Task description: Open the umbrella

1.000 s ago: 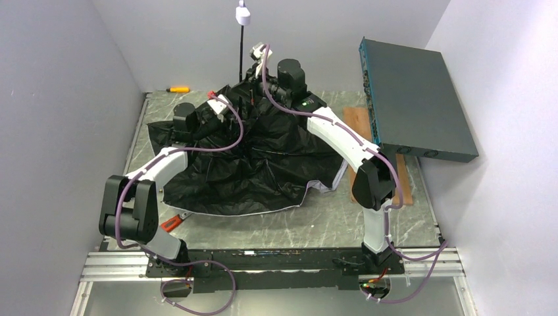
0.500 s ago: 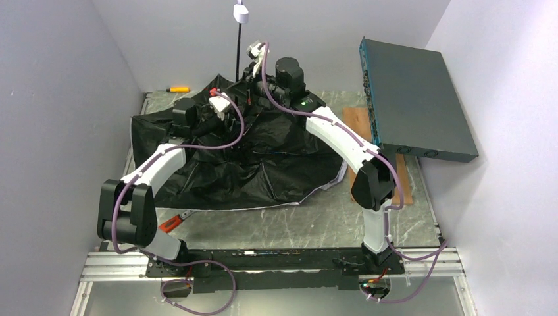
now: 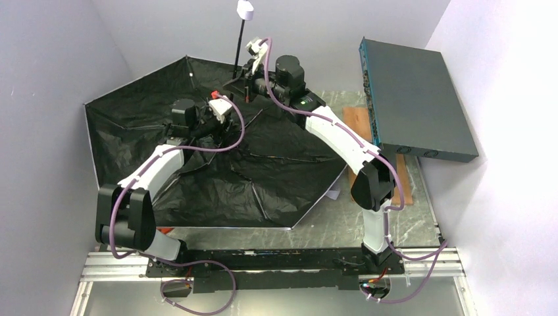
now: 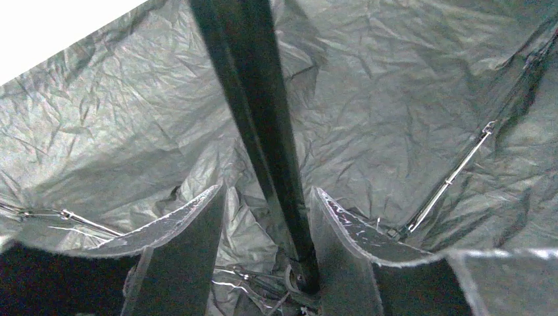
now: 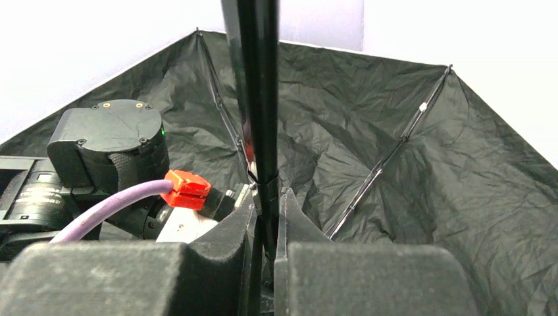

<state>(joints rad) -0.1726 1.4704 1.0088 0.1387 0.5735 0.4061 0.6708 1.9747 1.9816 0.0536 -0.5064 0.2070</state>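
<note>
The umbrella's canopy (image 3: 197, 171) lies spread out wide, black inside facing up, over the left and middle of the table. Its thin black shaft (image 3: 239, 46) rises at the back to the pale handle (image 3: 244, 9). My right gripper (image 3: 246, 71) is shut on the shaft (image 5: 258, 99), which runs up between its jaws (image 5: 266, 194). My left gripper (image 3: 227, 110) is low by the hub. In the left wrist view its jaws (image 4: 267, 189) stand apart around the shaft (image 4: 263, 118), which rests against the right finger (image 4: 342, 230). Ribs and canopy (image 4: 395, 85) fill the background.
A large dark teal flat box (image 3: 414, 99) leans against the right wall above a wooden board (image 3: 358, 125). A red-handled tool (image 3: 163, 230) peeks out from under the canopy's near left edge. The canopy reaches the left and back walls.
The canopy has sprung from a crumpled heap into a wide taut spread reaching the left and back walls, covering the yellow screwdriver. The left gripper has shifted slightly to the front and left; the right still holds the shaft.
</note>
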